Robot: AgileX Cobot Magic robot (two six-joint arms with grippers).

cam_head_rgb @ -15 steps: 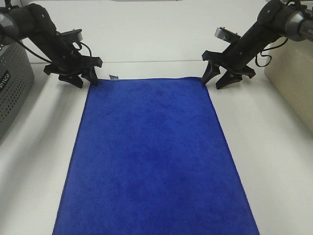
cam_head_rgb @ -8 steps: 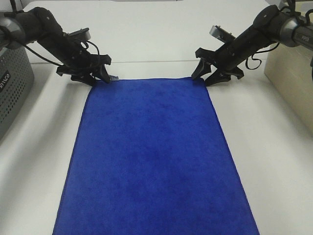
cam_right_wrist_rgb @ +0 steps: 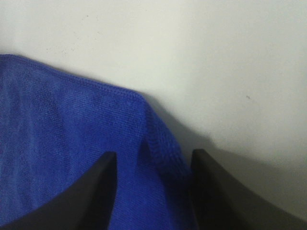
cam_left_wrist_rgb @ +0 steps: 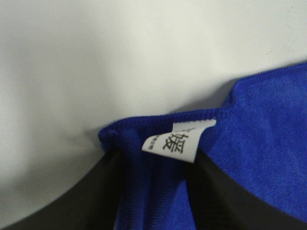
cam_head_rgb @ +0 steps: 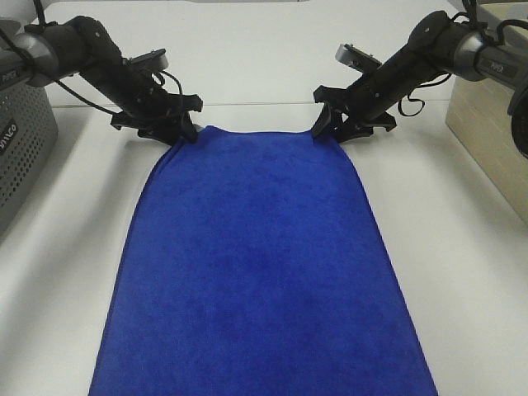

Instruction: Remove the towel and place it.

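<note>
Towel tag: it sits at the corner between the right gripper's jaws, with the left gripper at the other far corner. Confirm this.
Not right. The white tag sits at the corner of the towel that lies between the jaws of the left gripper, as the left wrist view shows. The right wrist view shows no tag at its corner. The right gripper is at the other far corner.

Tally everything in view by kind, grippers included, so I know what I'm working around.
Towel: 1, the blue towel spread on the table
Grippers: 2, the left gripper and the right gripper, one at each far corner of the towel
Baskets: 1, the grey basket at the left edge
Boxes: 1, the beige box at the right edge
Total: 5
</note>
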